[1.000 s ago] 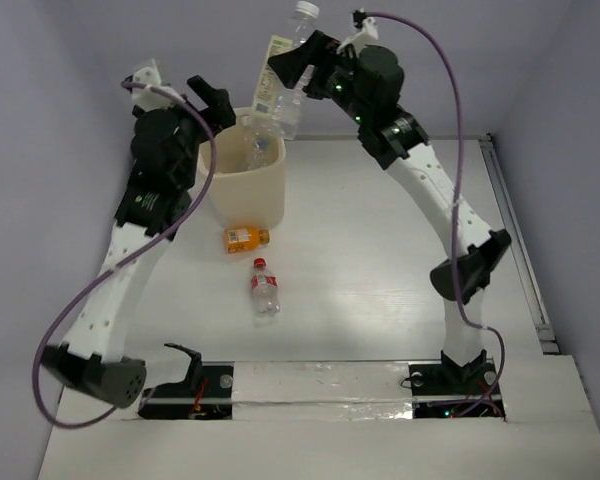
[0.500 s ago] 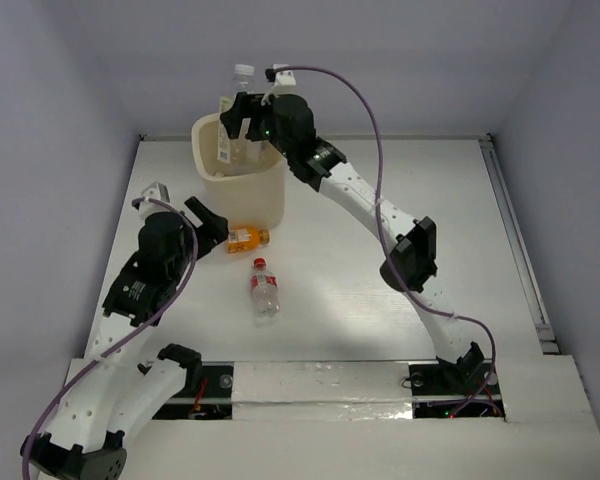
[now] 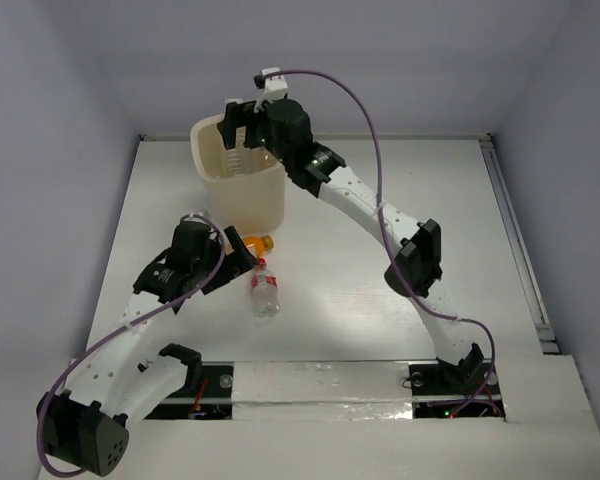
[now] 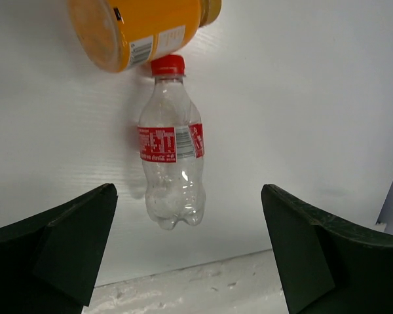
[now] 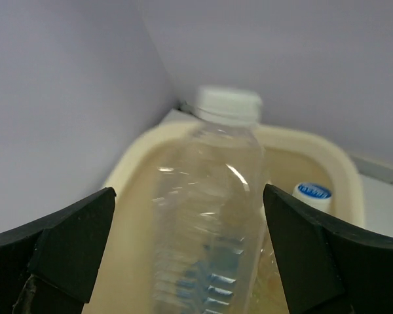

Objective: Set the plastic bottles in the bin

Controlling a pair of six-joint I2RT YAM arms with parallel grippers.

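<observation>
Your left arm rises from its base at the near-left corner, folds at the elbow and leans forward and to the right, low over the table (image 3: 380, 200). Your left gripper (image 3: 232, 264) points down with its fingers (image 4: 65, 235) spread wide and nothing between them. In the left wrist view the red-capped bottle (image 4: 171, 171) lies on its side on the table below that gap, touched by neither finger. Its cap sits just beside the short orange bottle (image 4: 141, 29), which also lies on its side close to the foot of the bin (image 3: 242, 195).

The bin stands upright near the far-left of the table. Your right arm climbs from its near-right base to a raised elbow, then stretches far up and to the left. Your right gripper (image 3: 242, 128) hangs over the bin's mouth. Its claw is wide too. The right wrist view shows a clear white-capped bottle (image 5: 216, 196) in the bin between the fingers, free of both. A blue cap (image 5: 312, 191) shows beside it.
</observation>
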